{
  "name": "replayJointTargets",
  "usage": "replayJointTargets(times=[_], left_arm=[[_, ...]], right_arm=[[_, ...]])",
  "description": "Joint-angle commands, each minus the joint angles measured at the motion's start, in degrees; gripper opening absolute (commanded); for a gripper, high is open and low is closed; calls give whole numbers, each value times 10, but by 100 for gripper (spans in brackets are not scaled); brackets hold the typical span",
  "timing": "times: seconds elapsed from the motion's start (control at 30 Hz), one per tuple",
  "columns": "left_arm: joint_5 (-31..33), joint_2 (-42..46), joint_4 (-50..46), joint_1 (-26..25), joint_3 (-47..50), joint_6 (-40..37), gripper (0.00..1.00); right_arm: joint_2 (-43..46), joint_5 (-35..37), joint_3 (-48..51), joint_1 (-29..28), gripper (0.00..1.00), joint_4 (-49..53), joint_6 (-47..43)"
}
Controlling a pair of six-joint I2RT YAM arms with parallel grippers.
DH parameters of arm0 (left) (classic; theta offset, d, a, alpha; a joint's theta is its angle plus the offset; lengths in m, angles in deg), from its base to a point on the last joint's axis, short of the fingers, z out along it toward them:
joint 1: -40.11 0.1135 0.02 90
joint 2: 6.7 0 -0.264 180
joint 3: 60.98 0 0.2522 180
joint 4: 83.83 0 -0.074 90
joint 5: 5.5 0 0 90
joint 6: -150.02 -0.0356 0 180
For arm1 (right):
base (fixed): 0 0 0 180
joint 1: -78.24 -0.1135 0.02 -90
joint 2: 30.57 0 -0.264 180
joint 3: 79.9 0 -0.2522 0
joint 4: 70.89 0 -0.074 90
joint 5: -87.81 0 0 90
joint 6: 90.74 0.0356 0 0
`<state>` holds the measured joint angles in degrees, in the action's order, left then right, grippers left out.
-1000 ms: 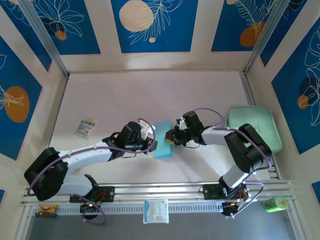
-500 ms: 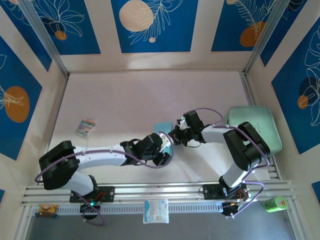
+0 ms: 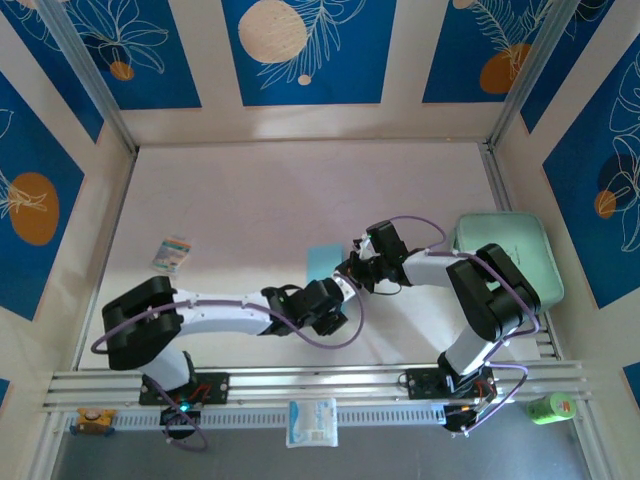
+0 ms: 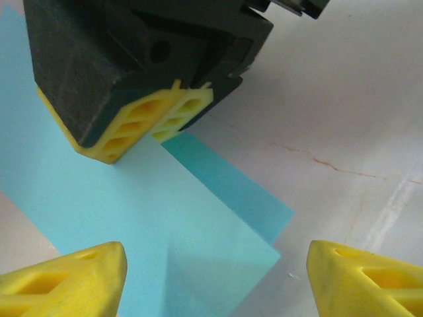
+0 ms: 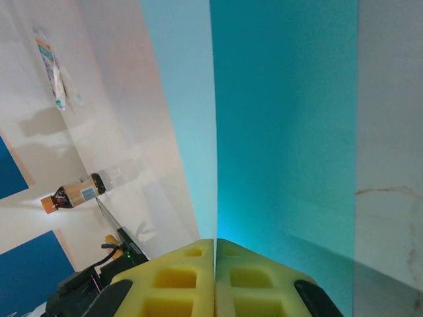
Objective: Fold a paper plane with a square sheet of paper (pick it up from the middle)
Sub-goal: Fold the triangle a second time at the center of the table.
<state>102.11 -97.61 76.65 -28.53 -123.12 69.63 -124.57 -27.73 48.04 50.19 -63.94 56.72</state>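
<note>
Blue square sheet of paper [image 3: 322, 263] lies mid-table, seemingly with one fold laid in; hard to confirm. Its right edge is clamped in right gripper [image 5: 215, 264]. Over its near corner hangs left gripper [image 4: 215, 281], jaws apart, empty. Risk: a one-sided pinch lets the thin sheet pivot, so the crease skews.

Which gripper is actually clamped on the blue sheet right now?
The right gripper: its jaws are pinched shut on the square sheet of paper. The left gripper has its jaws wide open, gripping nothing.
</note>
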Motion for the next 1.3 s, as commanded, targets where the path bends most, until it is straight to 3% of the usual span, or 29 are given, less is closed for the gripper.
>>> replayJointTargets(times=[0.0, 0.1, 0.3, 0.5, 0.67, 0.93, 1.07, 1.13, 1.27], left_arm=[[25, -15, -14, -4, -26, -16, 69], [20, -24, -14, -4, -34, -17, 59], [17, -22, -13, -4, -33, -11, 26], [14, -22, -17, -4, -36, -9, 6], [7, -18, -17, -4, -36, -4, 0], [-28, -12, -14, 2, -36, 15, 0], [-108, -8, 6, 32, -30, 51, 0], [-156, -6, 19, 49, -28, 67, 0], [-234, -8, 49, 80, -25, 103, 0]], right_arm=[[-6, -15, -11, 3, 7, 14, 4], [-4, -14, -10, 3, 7, 14, 4], [-1, -9, -6, 4, 8, 18, 3], [0, -8, -7, 4, 8, 21, 3], [4, -7, -11, 4, 10, 28, 0], [24, 8, -9, 7, 17, 53, -8], [73, 43, -5, 15, 26, 102, -22], [108, 78, 0, 23, 36, 139, -26], [190, 116, 26, 49, 42, 185, -30]])
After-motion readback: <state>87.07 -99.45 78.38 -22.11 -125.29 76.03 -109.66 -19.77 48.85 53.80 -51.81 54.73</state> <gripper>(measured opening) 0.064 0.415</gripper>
